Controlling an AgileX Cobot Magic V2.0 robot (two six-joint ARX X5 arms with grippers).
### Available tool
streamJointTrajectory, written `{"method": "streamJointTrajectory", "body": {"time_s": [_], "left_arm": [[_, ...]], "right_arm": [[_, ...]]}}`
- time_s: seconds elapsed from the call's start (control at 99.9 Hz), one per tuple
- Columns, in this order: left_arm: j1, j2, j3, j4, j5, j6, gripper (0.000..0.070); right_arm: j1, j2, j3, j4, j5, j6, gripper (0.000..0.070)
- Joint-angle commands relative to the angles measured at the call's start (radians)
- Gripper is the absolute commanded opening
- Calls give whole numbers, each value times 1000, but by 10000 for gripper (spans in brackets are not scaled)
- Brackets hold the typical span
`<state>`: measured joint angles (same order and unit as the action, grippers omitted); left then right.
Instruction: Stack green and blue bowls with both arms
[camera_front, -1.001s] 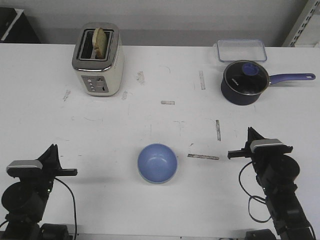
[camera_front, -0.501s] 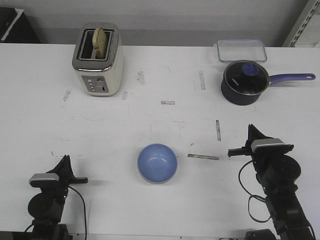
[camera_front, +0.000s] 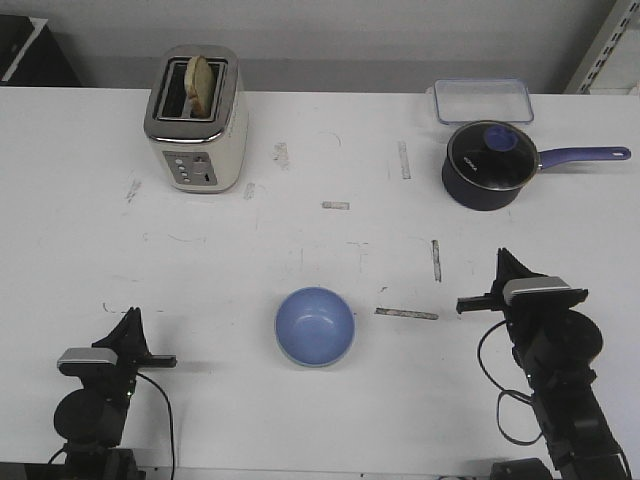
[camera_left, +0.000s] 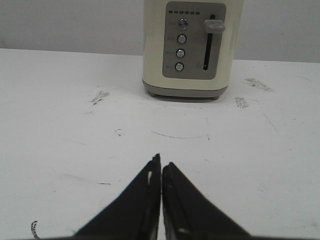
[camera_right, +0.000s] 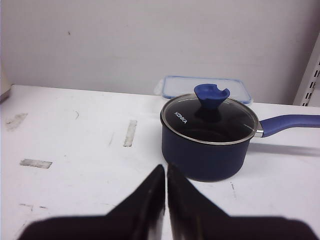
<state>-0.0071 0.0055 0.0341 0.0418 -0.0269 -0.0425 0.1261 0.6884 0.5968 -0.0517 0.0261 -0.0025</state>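
Note:
The light blue bowl (camera_front: 315, 327) sits upright on the white table (camera_front: 320, 250), near the front and midway between the arms. A thin pale edge shows along its near rim; I cannot tell whether that is the green bowl, which shows nowhere else. My left gripper (camera_front: 131, 318) is low at the front left, well left of the bowl, and in the left wrist view (camera_left: 161, 163) its jaws are shut and empty. My right gripper (camera_front: 500, 260) is at the front right, right of the bowl, and in the right wrist view (camera_right: 166, 168) it is shut and empty. Neither wrist view shows a bowl.
A cream toaster (camera_front: 195, 120) with bread in it stands at the back left, straight ahead of the left gripper (camera_left: 192, 47). A navy saucepan (camera_front: 490, 165) with a glass lid and long handle sits at the back right (camera_right: 207, 140), with a clear container (camera_front: 482, 100) behind it (camera_right: 175, 84).
My left arm has drawn back and lowered towards the front edge, then held still. The right arm and the blue bowl have not moved.

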Motion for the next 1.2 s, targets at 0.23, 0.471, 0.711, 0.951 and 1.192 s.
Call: {"method": "streamJointTrajectory", "body": {"time_s": [0.23, 0.471, 0.711, 0.951, 1.192], "left_arm": [[0, -2, -22, 12, 1, 8, 2], [0, -2, -22, 12, 1, 8, 2], [0, -2, -22, 12, 1, 8, 2], [0, -2, -22, 11, 0, 8, 2], [0, -2, -22, 12, 0, 8, 2]], "right_arm": [[3, 5, 6, 11, 0, 6, 0], [2, -2, 5, -8, 1, -26, 0], [-73, -104, -85, -50, 1, -51, 0], [-167, -303, -357, 121, 0, -18, 0], [-169, -550, -570, 134, 0, -16, 0]]}}
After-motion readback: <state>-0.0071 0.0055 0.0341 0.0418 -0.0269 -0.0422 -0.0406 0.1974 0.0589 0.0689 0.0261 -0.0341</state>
